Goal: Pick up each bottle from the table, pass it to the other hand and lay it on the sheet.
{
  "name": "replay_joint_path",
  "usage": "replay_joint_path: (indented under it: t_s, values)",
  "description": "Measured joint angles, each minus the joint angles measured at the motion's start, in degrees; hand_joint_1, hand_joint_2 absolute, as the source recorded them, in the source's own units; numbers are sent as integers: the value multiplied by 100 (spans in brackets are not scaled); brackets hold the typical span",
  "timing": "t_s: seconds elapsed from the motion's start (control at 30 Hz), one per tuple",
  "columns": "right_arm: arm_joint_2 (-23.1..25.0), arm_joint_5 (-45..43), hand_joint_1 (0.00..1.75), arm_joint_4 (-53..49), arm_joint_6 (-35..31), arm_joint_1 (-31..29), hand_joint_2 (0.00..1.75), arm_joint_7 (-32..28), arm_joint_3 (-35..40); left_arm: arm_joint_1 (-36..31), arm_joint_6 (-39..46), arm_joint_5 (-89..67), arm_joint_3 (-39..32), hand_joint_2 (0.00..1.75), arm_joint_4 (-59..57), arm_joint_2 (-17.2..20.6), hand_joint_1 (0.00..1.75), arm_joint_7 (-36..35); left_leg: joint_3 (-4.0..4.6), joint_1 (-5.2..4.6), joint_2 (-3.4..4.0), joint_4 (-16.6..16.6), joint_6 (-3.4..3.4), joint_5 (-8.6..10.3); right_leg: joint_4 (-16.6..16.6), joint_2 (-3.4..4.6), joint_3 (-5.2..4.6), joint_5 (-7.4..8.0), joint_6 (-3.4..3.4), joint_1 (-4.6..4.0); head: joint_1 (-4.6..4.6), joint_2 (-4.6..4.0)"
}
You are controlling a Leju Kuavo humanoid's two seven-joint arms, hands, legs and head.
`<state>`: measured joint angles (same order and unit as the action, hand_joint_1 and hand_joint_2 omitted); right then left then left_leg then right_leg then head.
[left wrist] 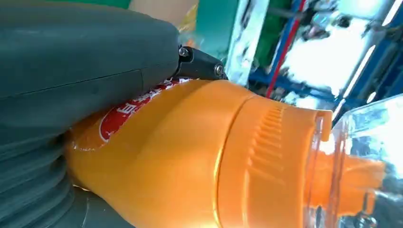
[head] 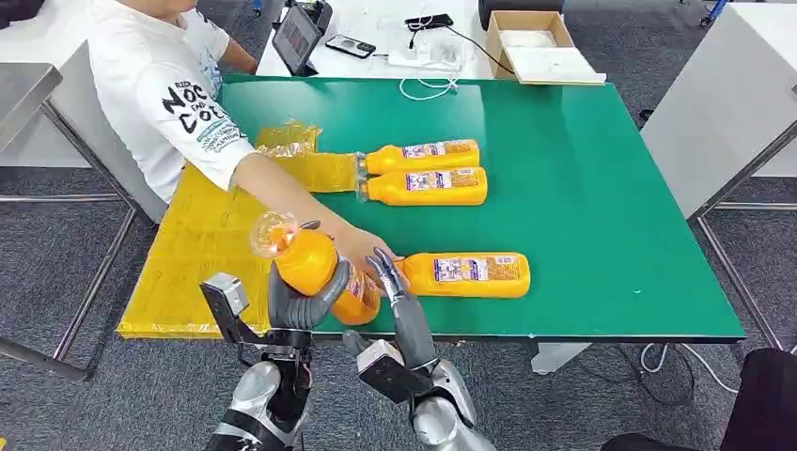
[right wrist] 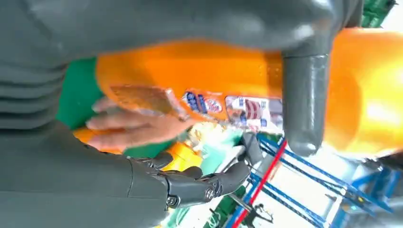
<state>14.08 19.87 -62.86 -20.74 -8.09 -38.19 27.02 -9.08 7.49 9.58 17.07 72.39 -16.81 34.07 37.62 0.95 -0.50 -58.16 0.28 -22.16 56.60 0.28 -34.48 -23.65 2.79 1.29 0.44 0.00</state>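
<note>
My left hand grips an orange bottle around its body, above the table's front edge, with the clear cap tilted up towards the yellow sheet. The left wrist view shows this bottle close up under my left hand. My right hand stands beside the bottle's base with its fingers spread; its thumb lies across the bottle. A person's hand rests at the neck of another bottle lying on the green table. Two more bottles lie further back.
The person leans in from the far left, with an arm across the sheet. A cardboard box, a tablet, a phone and cables lie behind the table. A white cabinet stands at the right.
</note>
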Motion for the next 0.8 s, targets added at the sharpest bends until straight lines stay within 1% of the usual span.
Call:
replay_joint_path:
  t_s: [0.07,0.17,0.23,0.3,0.37,0.4,0.5,0.63,0.73,0.8]
  values:
    - [0,-66,0,-152,-66,48,0,-79,-2,-91,385,-216,-70,175,9,2,175,185,0,0,0,0,0,0,0,0,0,0,0,0,2,0]
    - [2,-195,0,-442,-171,98,0,-155,0,-353,1216,-773,-266,175,9,11,175,470,1,0,-3,0,1,2,1,0,3,1,0,0,2,0]
    - [2,-274,0,-646,-234,106,0,-166,11,-571,1805,-1252,-403,175,-20,42,175,560,1,0,-2,0,1,3,2,0,3,1,0,-1,2,0]
    - [2,-346,0,-816,-280,107,0,-170,22,-782,2144,-1588,-562,175,-63,90,175,577,0,0,-2,0,0,4,2,0,5,2,0,-1,2,0]
    - [0,-470,0,-965,-343,109,0,-181,39,-971,2791,-2348,-645,175,-175,166,175,580,0,0,-3,0,0,5,2,0,4,2,0,-1,2,0]
    - [-4,-547,0,-1039,-396,108,0,-183,61,-1089,3057,-2967,-742,175,-302,206,175,582,0,1,-3,0,-1,6,3,0,5,2,0,-1,4,0]
    - [-22,-761,0,-1295,-553,109,0,-192,129,-1404,3214,-4567,-1221,175,-636,256,175,584,-1,1,-2,0,-1,6,3,0,4,2,0,0,2,0]
    - [-79,-973,0,-1631,-730,118,0,-194,197,-1767,3242,-6914,-2147,175,-1224,258,175,416,-1,0,2,0,-2,6,3,1,3,2,0,0,2,0]
    - [-109,-1006,0,-1760,-739,125,0,-194,214,-1877,3251,-7288,-2606,175,-1488,260,175,346,0,0,4,0,-2,6,3,6,-1,3,0,0,2,0]
    - [-122,-1038,0,-1808,-737,126,0,-194,216,-1963,3255,-7807,-2803,175,-1679,284,175,70,1,1,-3,0,-2,6,3,5,1,2,0,-1,4,0]
